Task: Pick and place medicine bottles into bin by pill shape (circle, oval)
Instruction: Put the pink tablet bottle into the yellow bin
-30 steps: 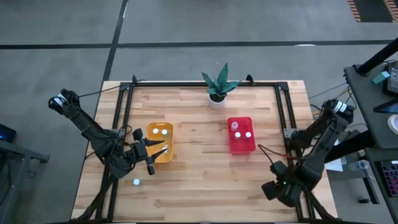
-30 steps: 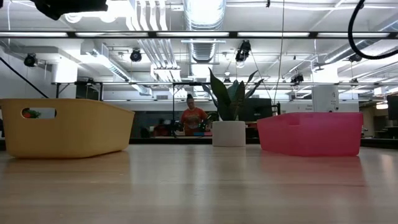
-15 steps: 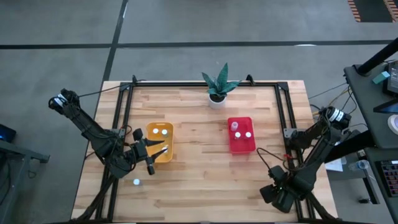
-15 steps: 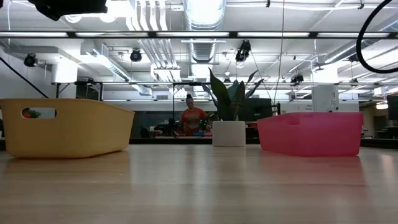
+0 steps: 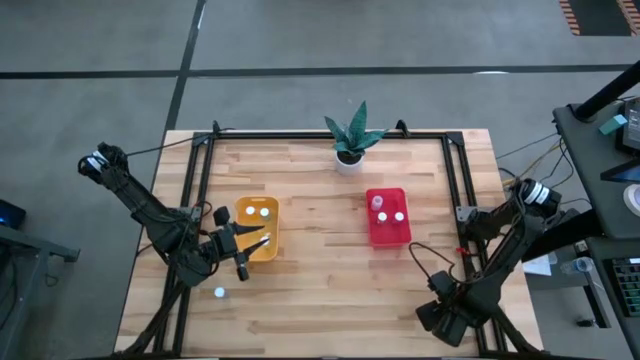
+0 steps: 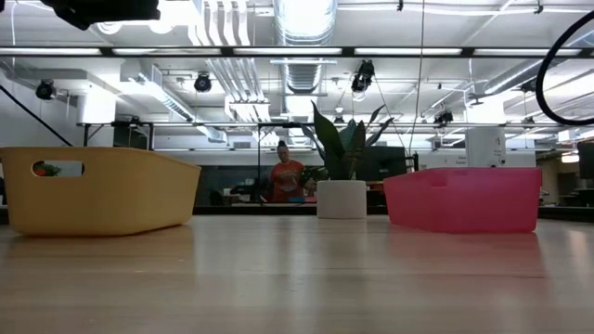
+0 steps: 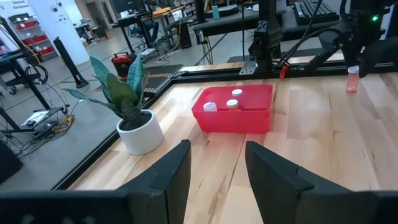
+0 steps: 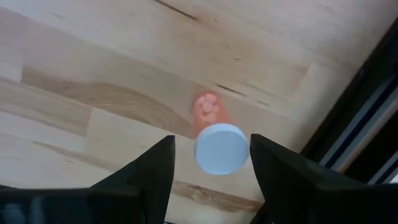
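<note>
An orange-tinted bottle with a white cap (image 8: 218,147) stands upright on the table near its near right corner. My right gripper (image 8: 212,177) is open above it, one finger on each side of the cap, without touching it; it also shows in the high view (image 5: 436,318). My left gripper (image 5: 248,252) is open and empty at the near side of the yellow bin (image 5: 243,218), which holds three bottles (image 5: 259,211). The red bin (image 5: 389,235) holds three bottles (image 5: 388,210). One bottle (image 5: 219,292) stands on the table by the near left.
A white plant pot with a green plant (image 5: 349,150) stands at the far middle edge. A black frame (image 5: 463,190) runs along the table's sides, close to the orange bottle (image 8: 367,112). A person (image 6: 287,179) shows far behind the table.
My right gripper has gone toward the table's near edge and a little to the left. My left arm, the bins and the bottles have kept still.
</note>
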Robot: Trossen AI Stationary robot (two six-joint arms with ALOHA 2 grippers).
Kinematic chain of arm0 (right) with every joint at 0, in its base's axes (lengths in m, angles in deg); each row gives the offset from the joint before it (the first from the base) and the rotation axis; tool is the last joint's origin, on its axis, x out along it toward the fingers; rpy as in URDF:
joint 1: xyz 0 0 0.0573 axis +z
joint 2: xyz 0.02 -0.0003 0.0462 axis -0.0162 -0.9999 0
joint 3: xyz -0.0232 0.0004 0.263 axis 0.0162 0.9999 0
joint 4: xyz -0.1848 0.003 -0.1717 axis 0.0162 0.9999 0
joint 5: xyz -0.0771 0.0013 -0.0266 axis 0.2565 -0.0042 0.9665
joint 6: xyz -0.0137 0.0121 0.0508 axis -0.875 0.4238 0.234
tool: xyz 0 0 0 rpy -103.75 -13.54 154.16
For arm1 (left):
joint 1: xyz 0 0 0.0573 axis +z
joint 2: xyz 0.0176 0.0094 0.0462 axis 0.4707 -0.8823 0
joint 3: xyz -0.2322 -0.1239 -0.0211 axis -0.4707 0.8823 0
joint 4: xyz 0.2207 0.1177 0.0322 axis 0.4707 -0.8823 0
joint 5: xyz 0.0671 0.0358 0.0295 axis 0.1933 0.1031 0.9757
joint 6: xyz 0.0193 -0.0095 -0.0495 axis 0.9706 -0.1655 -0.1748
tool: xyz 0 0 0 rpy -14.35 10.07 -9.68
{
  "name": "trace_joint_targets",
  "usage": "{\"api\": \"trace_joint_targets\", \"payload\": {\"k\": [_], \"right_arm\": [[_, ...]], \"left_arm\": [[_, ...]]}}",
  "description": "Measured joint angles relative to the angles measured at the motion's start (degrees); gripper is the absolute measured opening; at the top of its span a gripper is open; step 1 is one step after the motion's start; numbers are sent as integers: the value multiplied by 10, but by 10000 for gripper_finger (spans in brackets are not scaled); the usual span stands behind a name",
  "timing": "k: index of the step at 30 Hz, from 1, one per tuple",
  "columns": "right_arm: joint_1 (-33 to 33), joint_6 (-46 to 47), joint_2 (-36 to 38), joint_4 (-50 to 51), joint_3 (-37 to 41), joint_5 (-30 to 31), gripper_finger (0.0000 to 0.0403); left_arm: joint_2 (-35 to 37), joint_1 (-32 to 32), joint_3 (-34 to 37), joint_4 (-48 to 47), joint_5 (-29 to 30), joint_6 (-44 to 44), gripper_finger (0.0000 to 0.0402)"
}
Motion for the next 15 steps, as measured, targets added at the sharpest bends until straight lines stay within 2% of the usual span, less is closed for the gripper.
{"api": "trace_joint_targets", "payload": {"k": [10, 15], "right_arm": [[0, -4, 0, -2, 4, 1, 109], [0, -12, 4, -1, 4, 1, 103]], "left_arm": [[0, 0, 0, 1, 0, 0, 136], [0, 0, 0, 2, 0, 0, 136]]}}
